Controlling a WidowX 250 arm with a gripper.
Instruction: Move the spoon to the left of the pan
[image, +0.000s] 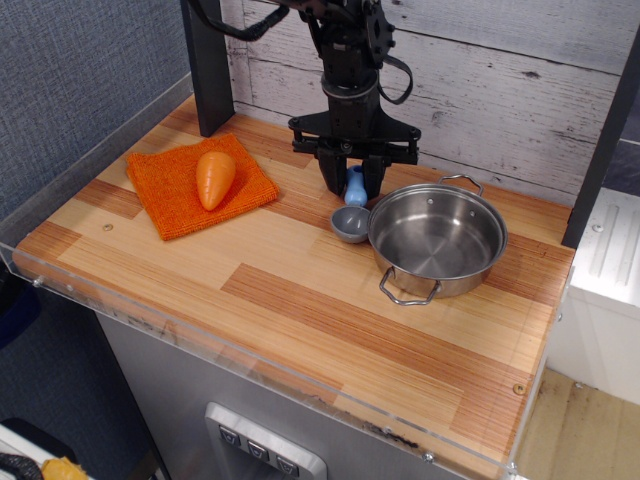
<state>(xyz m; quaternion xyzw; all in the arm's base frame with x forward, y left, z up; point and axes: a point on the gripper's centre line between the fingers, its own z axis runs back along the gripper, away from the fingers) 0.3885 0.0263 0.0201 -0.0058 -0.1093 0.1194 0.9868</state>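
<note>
The jaws are closed on the blue handle of the spoon (352, 208), one on each side, and the handle is held tilted up. The gripper (354, 182) is seen just left of the pan (437, 239), near its back edge. The grey bowl of the spoon is seen low, at or just above the table (300, 300), right beside the left wall of the pan; whether the two are touching cannot be told. The spoon is judged to be small, light and stiff, like a plastic toy, so not much squeeze is needed. Its chubby handle is the best place to be held, since the round bowl could slip out. The shiny pan looks heavier but could still be nudged. Far left of the pan, a carrot (214, 177) is laid on an orange cloth (170, 200).
</note>
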